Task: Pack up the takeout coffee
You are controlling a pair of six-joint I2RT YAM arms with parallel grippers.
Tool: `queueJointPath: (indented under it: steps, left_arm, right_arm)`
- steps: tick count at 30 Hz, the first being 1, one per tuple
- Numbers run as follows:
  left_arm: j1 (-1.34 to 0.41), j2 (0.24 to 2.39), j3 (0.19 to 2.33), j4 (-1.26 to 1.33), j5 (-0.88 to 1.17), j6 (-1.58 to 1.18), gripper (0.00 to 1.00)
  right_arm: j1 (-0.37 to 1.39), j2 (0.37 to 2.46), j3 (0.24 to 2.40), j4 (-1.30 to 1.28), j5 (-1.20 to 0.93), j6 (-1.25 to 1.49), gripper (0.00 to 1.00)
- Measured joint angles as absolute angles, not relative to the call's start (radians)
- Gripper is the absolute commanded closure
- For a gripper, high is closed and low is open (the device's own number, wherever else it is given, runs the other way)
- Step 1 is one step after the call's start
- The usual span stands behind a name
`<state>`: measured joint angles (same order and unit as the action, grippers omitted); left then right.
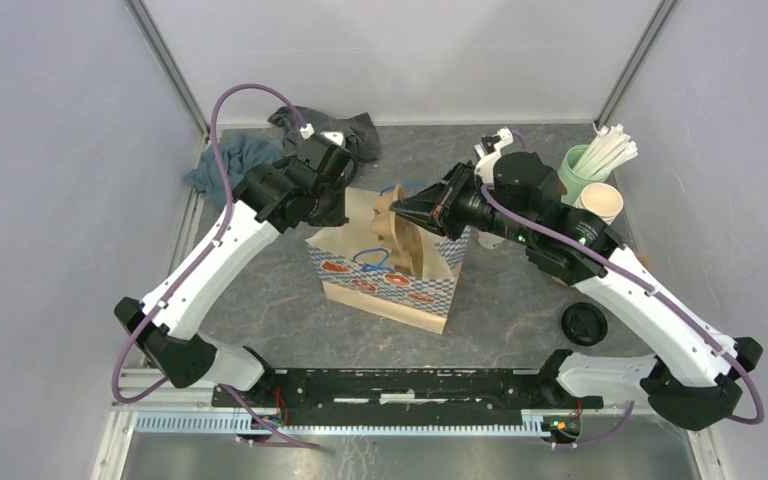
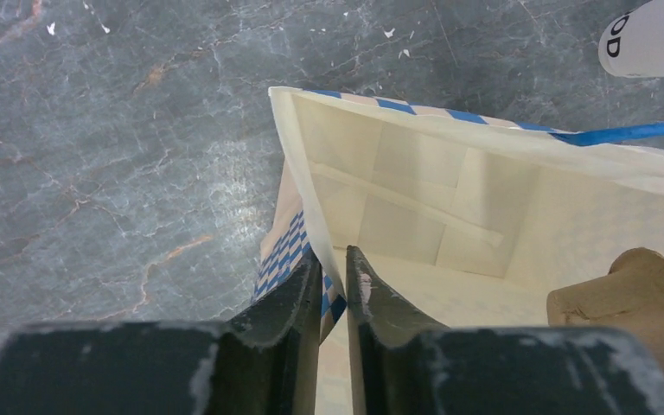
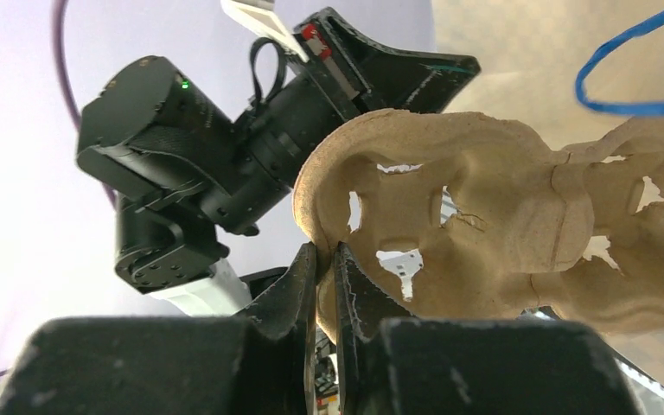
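Two grippers meet at the bag (image 1: 385, 290), which stands open-mouthed on the table (image 2: 95, 173). The left gripper (image 2: 335, 259) is narrow and nips the bag's left wall at the rim, one finger on the blue-checked outside and the other inside. The right gripper (image 3: 327, 252) is pinched tight on the edge of a brown pulp carrier (image 3: 484, 199). The carrier is held on edge over the bag's mouth, its lower part dipping inside. A blue handle (image 2: 631, 131) runs along the bag's rim.

The coffee (image 2: 644, 39), white with its black lid on, is on the table outside the bag, just past its right side. In the top view the right arm hides most of it, and I cannot tell whether it stands or lies.

Farther right of the bag are a mint cup of straws (image 1: 588, 160), a stack of cups (image 1: 601, 203) and a loose lid (image 1: 584, 325). A cloth (image 1: 240, 155) lies behind the bag to its left.
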<state>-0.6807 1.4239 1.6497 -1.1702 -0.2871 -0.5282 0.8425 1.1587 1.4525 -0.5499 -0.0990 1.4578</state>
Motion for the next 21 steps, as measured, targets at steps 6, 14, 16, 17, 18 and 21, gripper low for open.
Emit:
queueJointPath:
  steps: [6,14,16,17,18,21]
  left_arm:
    - [-0.68,1.396,1.625,-1.134,-0.29,-0.507,0.95]
    - [-0.68,1.223,1.492,-1.034,-0.282,-0.553,0.98]
    - [-0.68,1.172,1.452,-1.013,-0.281,-0.588,0.98]
    - [-0.68,1.151,1.435,-1.003,-0.281,-0.604,0.98]
    - [-0.68,1.134,1.421,-0.995,-0.28,-0.62,0.98]
    - [-0.68,1.082,1.36,-0.949,-0.273,-0.67,0.98]
  right_arm:
    - [0.865,1.209,1.532,-0.663,-0.067,1.395,1.0]
    - [0.93,1.333,1.692,-0.82,0.055,1.29,1.0]
    - [0.945,1.362,1.699,-0.848,0.085,1.275,1.0]
    - [0.956,1.377,1.697,-0.862,0.098,1.268,1.0]
    - [0.963,1.385,1.69,-0.867,0.106,1.266,1.0]
    - [0.983,1.4,1.646,-0.891,0.13,1.262,1.0]
